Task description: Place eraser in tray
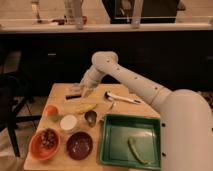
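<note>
The eraser (73,95), a small dark flat block, is at the back left of the wooden table (60,89). My gripper (83,91) is right at the eraser's right end; I cannot tell whether they touch. The arm reaches in from the lower right over a raised elbow. The green tray (107,146) sits at the front right of the table, well away from the gripper, with a long greenish item (137,150) lying in it.
A white-handled tool (122,98) lies right of the gripper. In front are a yellow item (85,106), a dark cup (90,116), an orange fruit (51,110), a white cup (68,121), an orange bowl (45,143) and a maroon bowl (79,145). A dark counter runs behind.
</note>
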`<state>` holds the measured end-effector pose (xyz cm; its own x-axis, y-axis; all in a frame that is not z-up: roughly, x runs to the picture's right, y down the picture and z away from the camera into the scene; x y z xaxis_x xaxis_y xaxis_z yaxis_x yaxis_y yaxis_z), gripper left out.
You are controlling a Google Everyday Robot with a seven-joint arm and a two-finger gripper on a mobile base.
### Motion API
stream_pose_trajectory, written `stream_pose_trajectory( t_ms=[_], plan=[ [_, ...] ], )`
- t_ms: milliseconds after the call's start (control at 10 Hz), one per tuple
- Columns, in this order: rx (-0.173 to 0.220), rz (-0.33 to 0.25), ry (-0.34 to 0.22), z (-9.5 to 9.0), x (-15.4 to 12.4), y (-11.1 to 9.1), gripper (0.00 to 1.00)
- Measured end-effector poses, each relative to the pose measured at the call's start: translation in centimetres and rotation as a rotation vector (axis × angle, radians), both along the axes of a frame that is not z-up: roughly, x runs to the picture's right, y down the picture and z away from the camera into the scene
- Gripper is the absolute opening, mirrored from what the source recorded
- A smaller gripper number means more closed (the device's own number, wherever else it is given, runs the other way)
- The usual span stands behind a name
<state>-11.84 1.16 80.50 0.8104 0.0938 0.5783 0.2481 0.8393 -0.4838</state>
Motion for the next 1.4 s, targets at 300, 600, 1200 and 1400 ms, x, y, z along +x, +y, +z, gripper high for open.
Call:
stream_pose_trajectory(
  t_ms=[300, 600, 1200, 1400],
  plan=[
    [0.0, -0.003, -0.003, -0.1, -0.2, 0.1, 0.0],
    [0.0, -0.003, -0.003, -0.1, -0.1, 0.1, 0.0],
    [0.044, -0.109, 0.002, -3.3, 1.4, -1.3, 0.0],
    [0.053, -0.161, -0.017, -4.4, 2.9, -0.6, 0.0]
  ],
)
